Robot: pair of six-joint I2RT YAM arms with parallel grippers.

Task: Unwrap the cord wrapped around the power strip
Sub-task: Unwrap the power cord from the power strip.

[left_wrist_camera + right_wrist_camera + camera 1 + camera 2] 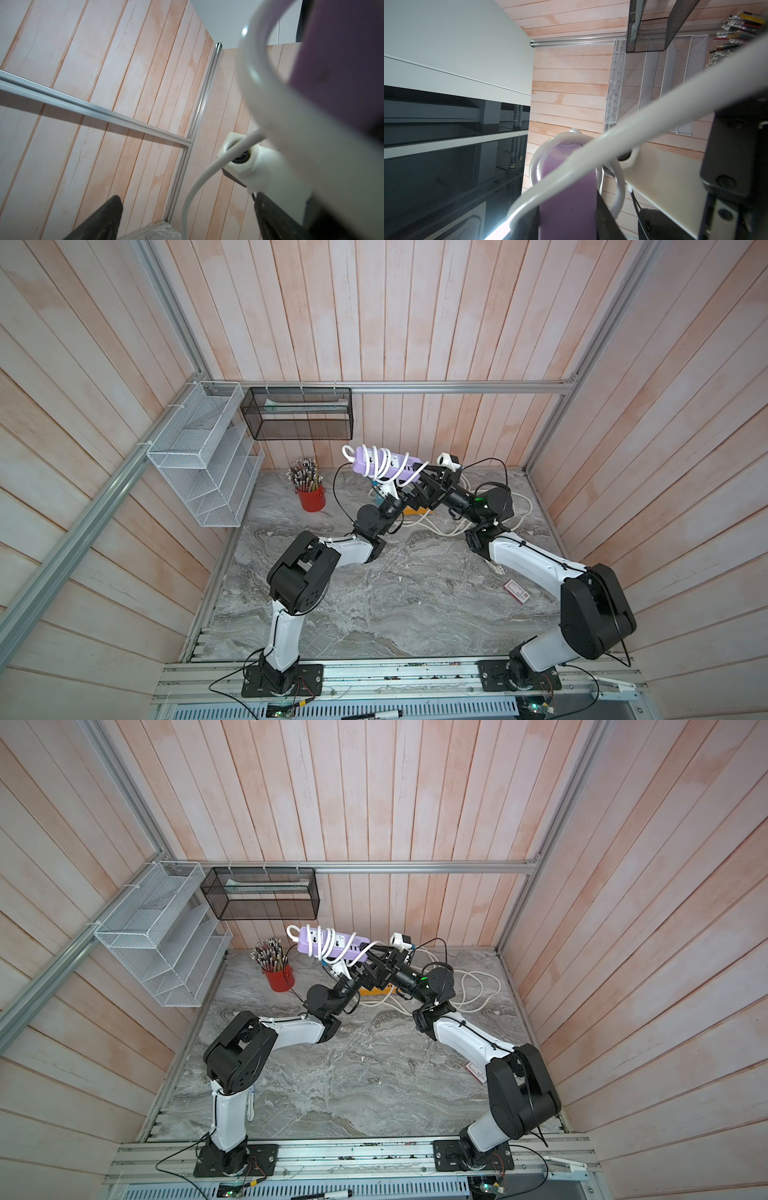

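In both top views the purple power strip (401,472) (309,940) is held in the air near the back wall, with a white cord (383,462) (328,944) looped round it several times. My right gripper (422,481) (568,224) is shut on the strip's right end; the purple body (569,197) fills the gap between its fingers. Just beneath the strip my left gripper (376,485) (186,195) stands open. A strand of cord (188,207) runs between its fingers without being pinched. The strip's underside (342,52) looms close in the left wrist view.
Loose cord (440,526) lies coiled on the marble table behind the arms, beside a yellow object (415,511). A red cup of pencils (311,497) stands at the back left. On the walls hang a white mesh rack (203,456) and a black mesh basket (297,412). A small card (516,591) lies at the right.
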